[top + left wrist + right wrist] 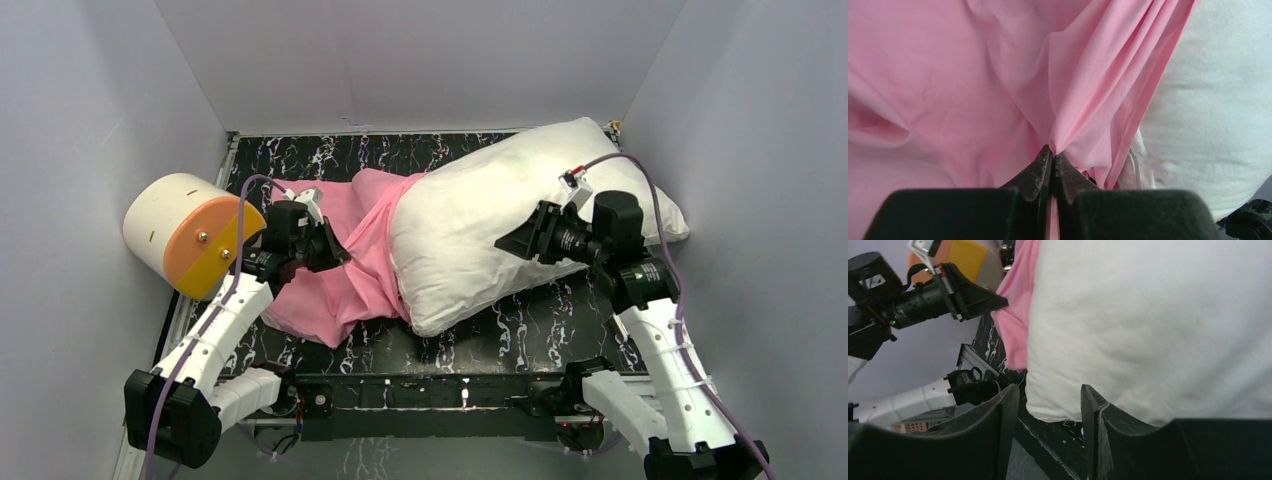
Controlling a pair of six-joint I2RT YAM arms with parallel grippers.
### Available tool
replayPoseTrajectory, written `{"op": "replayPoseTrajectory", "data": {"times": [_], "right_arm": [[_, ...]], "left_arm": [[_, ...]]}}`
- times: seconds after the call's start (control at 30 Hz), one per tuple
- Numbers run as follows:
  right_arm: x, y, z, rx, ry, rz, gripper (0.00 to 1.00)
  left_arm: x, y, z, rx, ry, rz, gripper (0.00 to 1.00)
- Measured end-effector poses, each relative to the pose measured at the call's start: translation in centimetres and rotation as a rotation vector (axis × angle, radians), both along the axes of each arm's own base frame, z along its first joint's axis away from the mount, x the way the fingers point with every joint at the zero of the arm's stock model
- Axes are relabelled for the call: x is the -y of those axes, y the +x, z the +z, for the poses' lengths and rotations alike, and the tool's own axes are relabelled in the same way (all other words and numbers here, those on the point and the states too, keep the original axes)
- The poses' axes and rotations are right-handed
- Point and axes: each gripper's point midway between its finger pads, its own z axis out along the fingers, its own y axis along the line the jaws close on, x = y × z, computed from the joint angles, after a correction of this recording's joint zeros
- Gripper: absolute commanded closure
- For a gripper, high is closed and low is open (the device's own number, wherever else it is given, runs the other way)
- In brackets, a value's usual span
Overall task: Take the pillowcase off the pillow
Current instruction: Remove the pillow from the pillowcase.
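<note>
The white pillow lies slantwise across the table, almost all of it bare. The pink pillowcase is bunched against its left end, and I cannot tell whether that end is still inside. My left gripper is shut on a pinched fold of the pillowcase, with the fabric fanning out from its tips beside the pillow. My right gripper hovers over the pillow's near side. Its jaws stand open and empty, with the pillow's corner just beyond them and the pillowcase further left.
A cream-and-orange cylinder stands at the left edge, close behind my left arm. The black marbled table is boxed in by grey walls on the left, back and right. A black rail runs along the near edge between the arm bases.
</note>
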Motion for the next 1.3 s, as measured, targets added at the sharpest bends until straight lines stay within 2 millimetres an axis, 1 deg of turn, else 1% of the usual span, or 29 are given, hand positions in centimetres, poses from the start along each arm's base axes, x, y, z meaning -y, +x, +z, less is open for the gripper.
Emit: {"op": "replayPoseTrajectory", "data": {"times": [0.07, 0.13, 0.23, 0.27, 0.3, 0.33, 0.37, 0.5, 0.57, 0.67, 0.73, 0.8, 0.87, 0.93, 0.97, 1.0, 1.07, 1.13, 1.17, 1.2, 1.23, 1.3], "right_arm": [[-0.5, 0.1, 2.8, 0.080, 0.001, 0.063, 0.47], [-0.8, 0.2, 4.5, 0.141, -0.012, 0.100, 0.49], [-1.3, 0.6, 5.4, 0.152, -0.062, 0.133, 0.50], [-1.7, 0.8, 5.5, 0.151, -0.078, 0.142, 0.49], [-2.5, 1.0, 5.5, 0.152, -0.104, 0.164, 0.49], [-3.4, 1.1, 5.3, 0.150, -0.124, 0.184, 0.48], [-4.7, 0.9, 4.5, 0.143, -0.157, 0.216, 0.46], [-9.9, -1.3, 0.2, 0.129, -0.353, 0.365, 0.31], [-12.4, -1.5, -1.3, 0.185, -0.479, 0.415, 0.27], [-15.4, -1.1, -2.2, 0.352, -0.664, 0.470, 0.25], [-16.6, -0.6, -2.5, 0.459, -0.763, 0.486, 0.23], [-17.3, 0.3, -2.9, 0.553, -0.865, 0.483, 0.18], [-17.3, 1.9, -3.4, 0.612, -0.969, 0.432, 0.17], [-16.8, 3.5, -4.0, 0.632, -1.048, 0.374, 0.18], [-16.5, 4.3, -4.5, 0.632, -1.082, 0.344, 0.22], [-16.0, 4.9, -5.4, 0.620, -1.107, 0.321, 0.32], [-14.8, 5.7, -7.5, 0.568, -1.124, 0.292, 0.60], [-13.9, 5.9, -9.4, 0.509, -1.101, 0.282, 0.90], [-13.8, 5.7, -10.1, 0.490, -1.061, 0.285, 1.00], [-13.7, 5.3, -10.5, 0.482, -1.008, 0.288, 1.00], [-13.6, 4.8, -10.6, 0.480, -0.963, 0.290, 1.00], [-13.5, 3.6, -10.1, 0.484, -0.840, 0.279, 1.00]], "left_arm": [[0.1, -0.1, -0.1, -0.005, -0.005, -0.007, 1.00], [0.2, -0.2, -0.1, -0.008, -0.009, -0.012, 1.00], [0.3, -0.3, -0.2, -0.013, -0.011, -0.021, 1.00], [0.3, -0.4, -0.3, -0.015, -0.010, -0.022, 1.00], [0.3, -0.5, -0.4, -0.018, -0.008, -0.023, 1.00], [0.3, -0.5, -0.5, -0.021, -0.006, -0.024, 1.00], [0.2, -0.6, -0.5, -0.022, -0.004, -0.025, 1.00], [0.1, -0.8, -0.3, -0.015, 0.000, -0.027, 1.00], [0.0, -1.0, -0.1, -0.009, 0.003, -0.030, 1.00], [-0.1, -1.3, -0.1, -0.009, 0.013, -0.040, 1.00], [-0.2, -1.5, -0.2, -0.015, 0.020, -0.046, 1.00], [-0.3, -1.8, -0.3, -0.020, 0.025, -0.048, 1.00], [-0.4, -2.1, -0.1, -0.017, 0.026, -0.048, 1.00], [-0.7, -2.3, 0.3, -0.001, 0.031, -0.036, 1.00], [-1.0, -2.3, 0.5, 0.006, 0.036, -0.023, 1.00], [-1.3, -2.3, 0.6, 0.011, 0.043, -0.010, 1.00], [-2.1, -2.5, 0.8, 0.021, 0.062, 0.033, 1.00], [-2.9, -2.6, 1.0, 0.031, 0.082, 0.075, 1.00], [-3.1, -2.7, 1.1, 0.033, 0.089, 0.090, 0.92], [-3.4, -2.7, 1.1, 0.035, 0.094, 0.099, 0.72], [-3.4, -2.8, 1.1, 0.035, 0.099, 0.100, 0.58], [-3.4, -2.8, 1.1, 0.037, 0.101, 0.088, 0.40]]}}
